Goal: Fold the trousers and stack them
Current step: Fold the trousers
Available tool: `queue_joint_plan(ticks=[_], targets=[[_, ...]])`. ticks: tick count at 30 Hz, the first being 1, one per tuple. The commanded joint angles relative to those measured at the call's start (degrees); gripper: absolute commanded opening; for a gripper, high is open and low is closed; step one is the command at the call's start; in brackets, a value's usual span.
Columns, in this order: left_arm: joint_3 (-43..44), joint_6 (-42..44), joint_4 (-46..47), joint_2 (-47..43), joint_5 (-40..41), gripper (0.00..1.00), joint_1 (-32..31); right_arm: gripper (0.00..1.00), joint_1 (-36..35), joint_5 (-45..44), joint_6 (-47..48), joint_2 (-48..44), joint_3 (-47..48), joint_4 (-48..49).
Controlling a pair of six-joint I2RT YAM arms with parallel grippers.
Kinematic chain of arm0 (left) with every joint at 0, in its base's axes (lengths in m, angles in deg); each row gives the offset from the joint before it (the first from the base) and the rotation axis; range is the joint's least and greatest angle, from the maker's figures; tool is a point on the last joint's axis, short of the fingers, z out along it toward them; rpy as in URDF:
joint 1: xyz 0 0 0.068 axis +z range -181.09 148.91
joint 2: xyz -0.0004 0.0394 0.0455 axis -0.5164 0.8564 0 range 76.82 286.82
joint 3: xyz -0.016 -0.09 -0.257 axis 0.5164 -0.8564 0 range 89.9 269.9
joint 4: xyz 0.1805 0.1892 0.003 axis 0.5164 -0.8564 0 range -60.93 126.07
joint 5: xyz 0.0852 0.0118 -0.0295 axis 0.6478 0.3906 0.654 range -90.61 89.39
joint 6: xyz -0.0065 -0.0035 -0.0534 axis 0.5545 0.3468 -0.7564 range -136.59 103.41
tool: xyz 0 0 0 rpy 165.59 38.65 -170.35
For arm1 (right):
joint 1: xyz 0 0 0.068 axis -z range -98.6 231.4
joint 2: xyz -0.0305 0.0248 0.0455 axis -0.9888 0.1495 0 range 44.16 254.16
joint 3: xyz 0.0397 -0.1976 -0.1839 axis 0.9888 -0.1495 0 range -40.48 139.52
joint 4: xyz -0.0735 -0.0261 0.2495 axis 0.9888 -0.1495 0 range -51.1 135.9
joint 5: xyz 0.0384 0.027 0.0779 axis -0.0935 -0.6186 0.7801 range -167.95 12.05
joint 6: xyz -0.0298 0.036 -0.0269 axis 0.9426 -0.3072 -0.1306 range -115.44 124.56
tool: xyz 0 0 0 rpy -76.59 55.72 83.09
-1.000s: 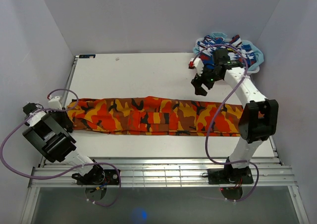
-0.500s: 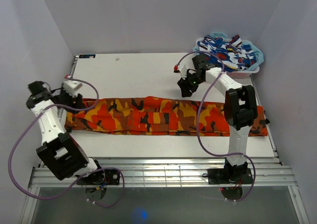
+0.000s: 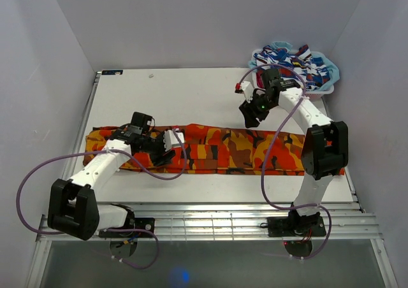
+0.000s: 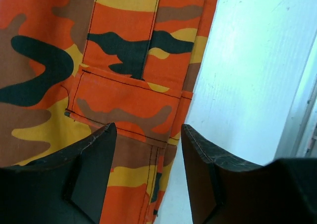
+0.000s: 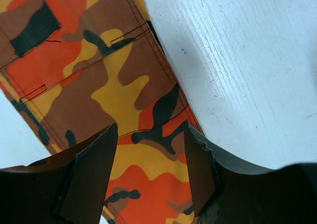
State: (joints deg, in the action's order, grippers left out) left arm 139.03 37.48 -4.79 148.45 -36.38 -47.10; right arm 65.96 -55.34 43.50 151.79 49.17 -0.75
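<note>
Orange camouflage trousers [image 3: 223,149] flat beneath left gripper [image 4: 147,130] and right gripper [image 5: 149,130], both agape

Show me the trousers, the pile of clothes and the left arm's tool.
trousers [image 3: 217,151], overhead view, middle of the strip.
pile of clothes [image 3: 296,64], overhead view, top of the heap.
left tool [image 4: 147,135], left wrist view, gap between its open fingertips.

Overhead camera high behind the arm bases, tilted down across the whole table [image 3: 191,90], left wrist camera tight above the trousers [image 3: 217,151] at their near edge, right wrist camera tight above their far edge, all three catching that cloth
</note>
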Motion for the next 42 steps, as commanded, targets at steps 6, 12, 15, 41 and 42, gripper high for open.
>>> queue_joint_plan(ticks=[6, 12, 15, 41, 42], targets=[[-4.6, 4.4, 9.4, -0.3, 8.6, 0.65, -4.7, 0.65, -0.1, 1.8, 0.4, -4.1, 1.5, -5.9], [-6.0, 9.1, 9.5, 0.0, 8.8, 0.61, -4.9, 0.67, -0.1, 7.4, 1.0, 1.4, 9.1, -7.2], [-7.0, 10.9, 10.1, -1.7, 7.7, 0.6, -4.9, 0.66, -0.3, 11.6, 0.1, 6.2, 14.0, -8.0], [-17.0, 13.2, 21.3, 0.3, 9.2, 0.48, -10.4, 0.68, -1.3, 29.2, -17.6, 19.7, 15.7, 9.4], [-16.9, 13.3, 21.4, 1.4, 9.9, 0.43, -10.4, 0.68, -1.3, 29.0, -17.4, 19.6, 15.6, 9.5]])
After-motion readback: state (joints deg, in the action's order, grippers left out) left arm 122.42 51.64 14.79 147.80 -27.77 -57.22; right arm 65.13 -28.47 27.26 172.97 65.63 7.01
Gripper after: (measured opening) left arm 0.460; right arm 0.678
